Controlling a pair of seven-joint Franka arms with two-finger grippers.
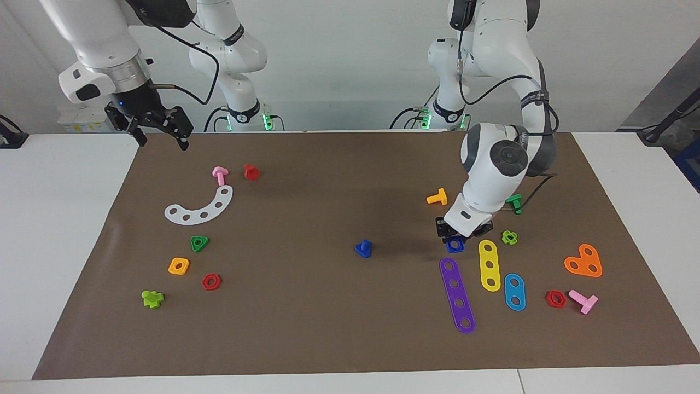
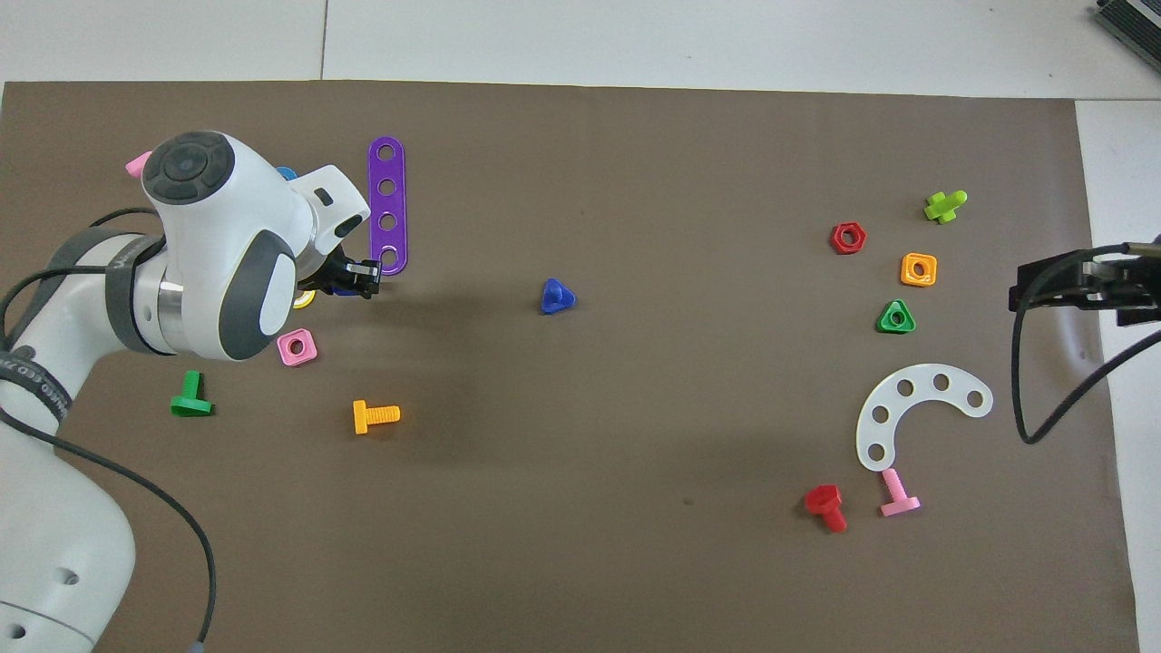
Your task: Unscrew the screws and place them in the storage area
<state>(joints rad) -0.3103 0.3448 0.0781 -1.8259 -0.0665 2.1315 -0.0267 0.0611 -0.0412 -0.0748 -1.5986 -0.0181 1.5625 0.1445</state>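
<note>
The left gripper (image 1: 455, 236) sits low at centre-right of the facing view, closed around the dark-blue square nut (image 1: 454, 245), which rests at or just above the brown mat (image 1: 306, 339); whether it touches the mat cannot be told. The nut lies between the upper end of the purple 4-hole strip (image 1: 457, 295) and the upper end of the yellow 3-hole strip (image 1: 489, 265). In the overhead view the same gripper (image 2: 361, 276) shows at the upper left, beside the near end of the purple strip (image 2: 387, 205), with only a sliver of the nut (image 2: 345, 291) visible under the wrist. The dark-blue bolt (image 1: 363, 249) stands alone on its triangular head, stem up, at the middle of the facing view, well apart from the nut; overhead it appears at centre (image 2: 556, 297). An orange bolt (image 1: 437, 197) and a green bolt (image 1: 514, 203) lie just above the left gripper in the facing view. The right gripper (image 1: 162, 134) waits in the upper left of the facing view, raised over the mat's edge with its fingers spread apart and nothing between them; overhead it shows at the right edge (image 2: 1079, 286).
</note>
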